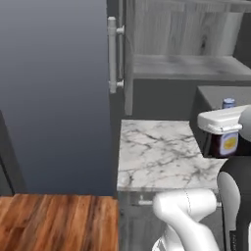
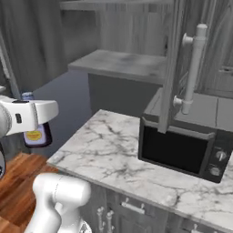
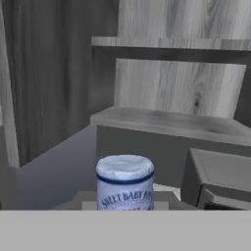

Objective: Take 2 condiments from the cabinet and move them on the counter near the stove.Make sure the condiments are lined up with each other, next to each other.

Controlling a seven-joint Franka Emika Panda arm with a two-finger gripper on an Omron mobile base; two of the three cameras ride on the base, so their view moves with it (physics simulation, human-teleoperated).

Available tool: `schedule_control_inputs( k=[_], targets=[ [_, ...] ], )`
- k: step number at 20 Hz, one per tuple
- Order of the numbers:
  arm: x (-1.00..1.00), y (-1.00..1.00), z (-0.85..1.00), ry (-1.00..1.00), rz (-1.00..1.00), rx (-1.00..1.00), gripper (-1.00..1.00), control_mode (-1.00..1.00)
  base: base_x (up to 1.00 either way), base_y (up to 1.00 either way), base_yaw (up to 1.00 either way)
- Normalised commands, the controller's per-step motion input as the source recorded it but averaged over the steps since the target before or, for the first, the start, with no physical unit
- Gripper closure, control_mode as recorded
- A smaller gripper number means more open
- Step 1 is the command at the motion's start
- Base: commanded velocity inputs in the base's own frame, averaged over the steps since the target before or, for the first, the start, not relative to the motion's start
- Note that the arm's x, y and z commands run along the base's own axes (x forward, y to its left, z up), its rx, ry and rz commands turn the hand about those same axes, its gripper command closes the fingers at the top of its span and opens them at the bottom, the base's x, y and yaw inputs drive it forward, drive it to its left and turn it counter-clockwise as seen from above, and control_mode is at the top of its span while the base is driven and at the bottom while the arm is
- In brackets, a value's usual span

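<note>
The gripper (image 1: 226, 128) is closed on a sauce bottle (image 1: 228, 142), carried at mid right of the left base view, out of the cabinet (image 1: 186, 59) and above floor level. If the base swings, the bottle could clip the microwave (image 2: 182, 148) or slip from the grip. The right base view shows the microwave's door and knobs beside the bar handle (image 2: 193, 68); the hand view shows the bottle's cap and label lettering close up.

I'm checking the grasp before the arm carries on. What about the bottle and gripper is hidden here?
- Left base view: sauce bottle; hand covers neck and shoulders.
- Right base view: bottle; hand crosses its upper body.
- Hand view: grey band cuts off its lower part.
- Finger contact on the bottle: only partly seen, in the hand view.
- Second bottle: whereabouts unknown.
</note>
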Motion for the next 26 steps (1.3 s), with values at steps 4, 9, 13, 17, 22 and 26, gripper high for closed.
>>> schedule_control_inputs(
  k=[4, 9, 13, 17, 22, 26],
  targets=[
    [0.00, 0.00, 0.00, 0.00, 0.00, 0.00, 1.00, 1.00, -0.40, -0.49, 0.86],
    [0.00, 0.00, 0.00, 0.00, 0.00, 0.00, 1.00, 1.00, -0.18, -0.20, 0.98],
    [0.00, 0.00, 0.00, 0.00, 0.00, 0.00, 1.00, 1.00, -0.10, -0.08, 1.00],
    [0.00, 0.00, 0.00, 0.00, 0.00, 0.00, 1.00, 1.00, -0.21, 0.04, 1.00],
    [0.00, 0.00, 0.00, 0.00, 0.00, 0.00, 1.00, 1.00, -0.46, 0.59, 0.80],
    [0.00, 0.00, 0.00, 0.00, 0.00, 0.00, 1.00, 1.00, -0.42, 0.83, 0.43]
  ],
)
